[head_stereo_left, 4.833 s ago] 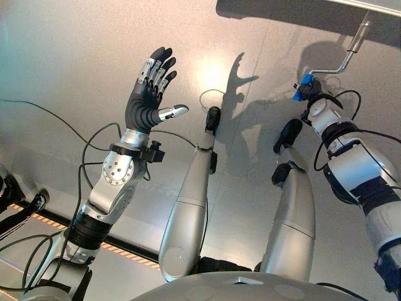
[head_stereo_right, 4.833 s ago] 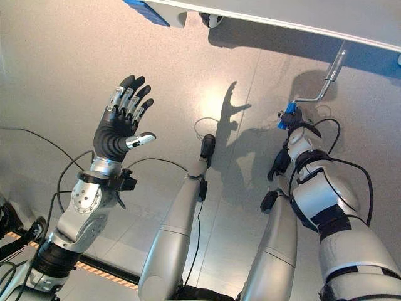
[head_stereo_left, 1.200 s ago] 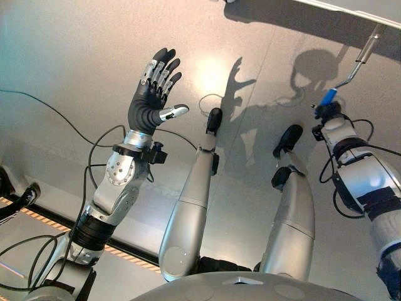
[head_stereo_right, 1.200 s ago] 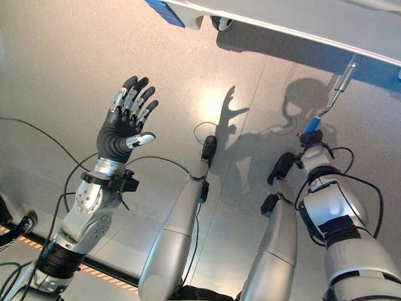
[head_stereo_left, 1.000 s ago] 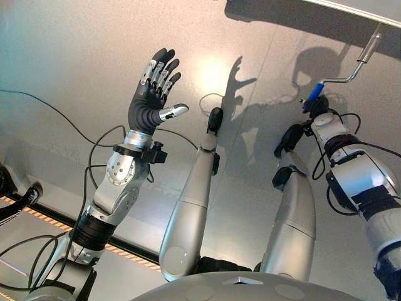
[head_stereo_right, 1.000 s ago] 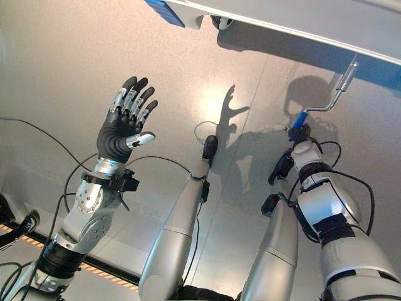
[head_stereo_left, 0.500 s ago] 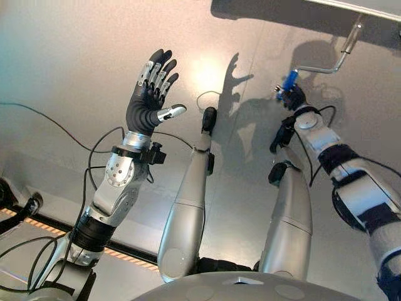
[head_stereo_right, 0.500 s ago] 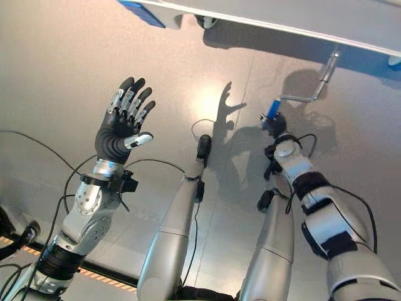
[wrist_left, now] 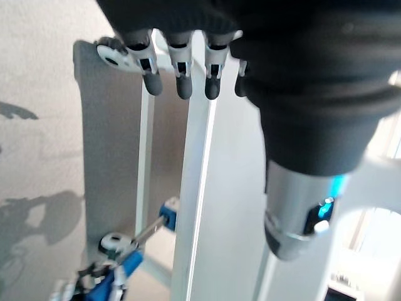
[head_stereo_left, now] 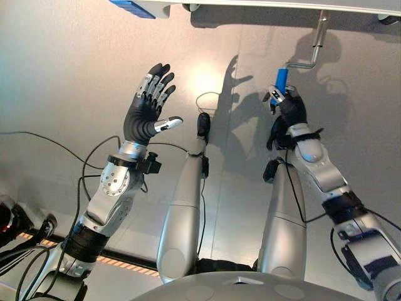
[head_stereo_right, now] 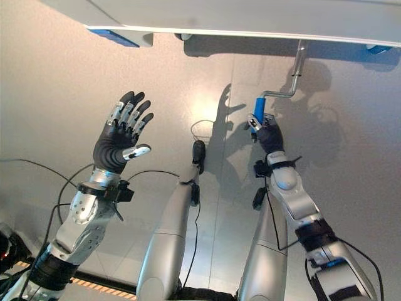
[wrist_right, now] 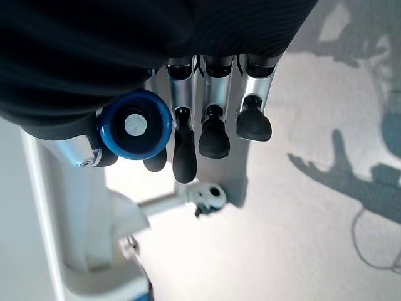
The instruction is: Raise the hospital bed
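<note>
The hospital bed's white frame (head_stereo_right: 250, 25) runs along the far edge of the eye views. A metal crank (head_stereo_right: 299, 59) drops from it and ends in a blue handle (head_stereo_right: 260, 105). My right hand (head_stereo_right: 270, 135) is shut on that handle from below. In the right wrist view the handle's round blue end (wrist_right: 135, 125) sits beside the curled fingers (wrist_right: 213, 135). My left hand (head_stereo_left: 147, 108) is raised on the left, open with its fingers spread, holding nothing and well apart from the crank. The blue handle (wrist_left: 119, 276) also shows small in the left wrist view.
A blue fitting (head_stereo_right: 119, 36) sits under the bed frame's left end, with a caster (head_stereo_right: 182, 36) beside it. The grey floor (head_stereo_left: 62, 63) lies open under and between the arms. The bed frame blocks the way beyond the crank.
My right hand has lifted the blue handle, and the crank has turned with it. The view has shifted, showing more of the bed frame. The left hand stays raised.
</note>
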Motion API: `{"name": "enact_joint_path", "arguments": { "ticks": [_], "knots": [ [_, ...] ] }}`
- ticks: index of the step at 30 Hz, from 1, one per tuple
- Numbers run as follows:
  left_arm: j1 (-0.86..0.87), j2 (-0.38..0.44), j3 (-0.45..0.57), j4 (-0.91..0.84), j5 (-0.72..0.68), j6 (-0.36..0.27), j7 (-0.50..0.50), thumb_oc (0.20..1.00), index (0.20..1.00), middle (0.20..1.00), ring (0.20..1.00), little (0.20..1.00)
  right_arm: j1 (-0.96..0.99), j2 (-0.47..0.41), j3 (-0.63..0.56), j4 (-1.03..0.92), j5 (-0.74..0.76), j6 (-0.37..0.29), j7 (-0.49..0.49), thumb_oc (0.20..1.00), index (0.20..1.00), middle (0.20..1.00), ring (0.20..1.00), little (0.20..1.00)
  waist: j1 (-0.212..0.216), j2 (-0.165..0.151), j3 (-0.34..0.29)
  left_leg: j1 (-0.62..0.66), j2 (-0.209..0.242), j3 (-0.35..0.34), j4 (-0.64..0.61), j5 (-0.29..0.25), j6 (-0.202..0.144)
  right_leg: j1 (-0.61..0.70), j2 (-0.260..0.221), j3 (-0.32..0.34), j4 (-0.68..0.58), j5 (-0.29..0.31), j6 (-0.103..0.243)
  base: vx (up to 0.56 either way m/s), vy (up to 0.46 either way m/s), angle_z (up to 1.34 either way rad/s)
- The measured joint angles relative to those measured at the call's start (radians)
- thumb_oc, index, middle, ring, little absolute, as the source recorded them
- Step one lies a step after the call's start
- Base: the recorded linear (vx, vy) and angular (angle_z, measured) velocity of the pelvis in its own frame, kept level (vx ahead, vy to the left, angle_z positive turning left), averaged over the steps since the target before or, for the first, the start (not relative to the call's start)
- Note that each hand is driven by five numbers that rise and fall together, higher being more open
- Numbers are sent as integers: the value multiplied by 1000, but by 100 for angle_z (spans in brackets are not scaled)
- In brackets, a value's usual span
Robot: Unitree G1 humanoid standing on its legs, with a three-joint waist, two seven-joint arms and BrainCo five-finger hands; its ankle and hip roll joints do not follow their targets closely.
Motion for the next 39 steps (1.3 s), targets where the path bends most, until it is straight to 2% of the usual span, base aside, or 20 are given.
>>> {"name": "enact_joint_path", "arguments": {
  "ticks": [2,6,9,13,18,23,24,25,26,29,32,36,37,39],
  "knots": [
    [22,1,19,-14,0,1,-14,1000,1000,1000,1000,1000,12,14,-19,-6,7,-17,4,200,200,200,200,200,-18,-11,3,7,9,7,-3,0,0,10,9,3,-19,12,-2,-13,-119,-16],
    [26,6,45,-21,-1,0,-26,1000,1000,1000,1000,1000,44,30,-51,5,40,-18,3,200,200,200,200,200,-19,-39,5,51,20,30,-26,-1,-1,40,22,22,-46,22,-4,-5,-92,-14],
    [33,6,52,-33,-2,0,-40,1000,1000,1000,1000,1000,56,33,-65,27,51,-18,3,200,200,200,200,200,-20,-47,5,74,23,30,-36,-4,-3,63,27,24,-55,22,-4,-1,-109,-4],
    [40,24,64,-40,-5,0,-47,1000,1000,1000,1000,1000,55,45,-74,93,57,-24,3,200,200,200,200,200,-17,-75,6,102,27,30,-42,-6,-5,88,31,27,-60,21,-4,4,-74,-1],
    [70,73,70,-43,-24,1,-54,1000,1000,1000,1000,1000,26,17,-78,255,54,-46,4,200,200,200,200,200,-13,-119,5,111,28,30,-40,-6,-5,107,32,26,-66,22,-1,4,-48,3],
    [98,91,63,-51,-44,2,-58,1000,1000,1000,1000,1000,-48,11,-66,429,53,-54,4,200,200,200,200,200,-11,-143,5,118,24,26,-43,-8,0,127,28,26,-90,30,6,2,-20,2],
    [97,92,60,-51,-48,3,-60,1000,1000,1000,1000,1000,-93,10,-56,515,53,-52,4,200,200,200,200,200,-12,-150,5,117,22,24,-42,-8,1,129,27,26,-94,32,8,0,0,0],
    [97,92,61,-51,-49,3,-60,1000,1000,1000,1000,1000,-109,7,-52,542,51,-52,4,200,200,200,200,200,-11,-151,4,116,21,24,-43,-8,2,129,25,26,-96,32,9,0,0,0],
    [93,93,58,-51,-49,3,-60,1000,1000,1000,1000,1000,-187,6,-19,686,49,-57,4,200,200,200,200,200,-11,-153,5,116,18,17,-41,-8,3,135,25,22,-101,34,9,2,7,3],
    [88,94,52,-64,-49,3,-59,1000,1000,1000,1000,1000,-311,4,20,878,45,-22,4,200,200,200,200,200,-6,-152,5,108,14,5,-39,-8,3,135,21,14,-106,35,11,6,2,8],
    [47,95,29,-64,-49,12,-56,1000,1000,1000,1000,1000,-414,4,40,1084,36,22,6,200,200,200,200,200,26,-150,4,86,7,-17,-27,-6,4,131,14,-8,-104,34,12,1,10,13],
    [1,96,18,-61,-49,22,-52,1000,1000,1000,1000,1000,-449,-10,27,1175,33,68,2,200,200,200,200,200,84,-144,4,59,-3,-29,-18,-3,8,122,3,-29,-98,30,14,3,39,17],
    [-14,93,15,-59,-49,23,-48,1000,1000,1000,1000,1000,-467,-16,17,1215,22,88,-2,200,200,200,200,200,98,-134,4,52,-13,-37,-15,-3,9,115,-4,-35,-84,22,16,13,58,15],
    [-20,91,18,-59,-49,22,-42,1000,1000,1000,1000,1000,-481,-14,-1,1242,16,114,-16,200,200,200,200,200,111,-127,4,41,-23,-54,-6,-2,10,106,-13,-41,-70,15,18,15,53,18]
  ]
}}
